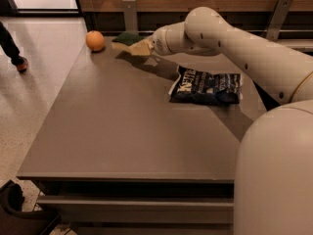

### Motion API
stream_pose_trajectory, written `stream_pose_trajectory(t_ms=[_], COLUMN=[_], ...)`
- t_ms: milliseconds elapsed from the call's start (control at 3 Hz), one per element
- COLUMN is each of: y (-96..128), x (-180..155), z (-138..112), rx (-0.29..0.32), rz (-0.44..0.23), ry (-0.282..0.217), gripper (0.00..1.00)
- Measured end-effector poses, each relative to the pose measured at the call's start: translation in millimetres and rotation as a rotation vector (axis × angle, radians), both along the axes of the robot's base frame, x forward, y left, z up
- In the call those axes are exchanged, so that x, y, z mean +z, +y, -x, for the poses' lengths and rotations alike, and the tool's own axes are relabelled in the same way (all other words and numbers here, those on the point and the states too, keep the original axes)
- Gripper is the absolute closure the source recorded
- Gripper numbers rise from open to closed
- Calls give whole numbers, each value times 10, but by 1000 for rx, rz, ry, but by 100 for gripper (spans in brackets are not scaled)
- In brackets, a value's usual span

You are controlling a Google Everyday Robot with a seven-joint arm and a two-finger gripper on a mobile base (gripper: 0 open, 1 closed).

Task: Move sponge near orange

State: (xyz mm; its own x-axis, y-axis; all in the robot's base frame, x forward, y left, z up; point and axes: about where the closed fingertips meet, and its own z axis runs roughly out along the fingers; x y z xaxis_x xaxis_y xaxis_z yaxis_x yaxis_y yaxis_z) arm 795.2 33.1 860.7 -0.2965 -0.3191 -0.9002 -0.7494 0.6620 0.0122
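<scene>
I have the pincer [131, 46] at the far left corner of the worktop [122, 131], and as far as I can judge it is letting go of the sponge [128, 37]. The dark green top shows just behind the pale tips. The shadow under the wrist suggests the hand is held a little above the surface, not dragged. The orange [95, 40] sits on the same far edge, just to the left, with a small gap between it and the sponge.

I read the step in hand as the release of the sponge. To do it well, I would keep from creeping left. The fruit is round and will roll off the far corner if I nudge it, so I want to stop short of contact. Then I would let the sponge go fully and lift straight up so the foam does not cling and get pulled along.

The sponge is soft and light, so it may tilt as it lands. A low release height helps. The arm [230, 38] reaches over the chip bag [205, 86], which lies well apart to the right, so I need only keep the elbow from dipping onto it.
</scene>
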Motion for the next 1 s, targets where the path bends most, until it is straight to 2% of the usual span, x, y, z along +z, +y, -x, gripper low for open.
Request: stream_pose_trajectory(t_ms=[333, 667, 1000], y=[20, 62, 63], x=[-11, -33, -33], z=[2, 6, 6], rx=[3, 8, 9], rz=[0, 0, 0], ry=[2, 5, 5], gripper=[28, 0, 0])
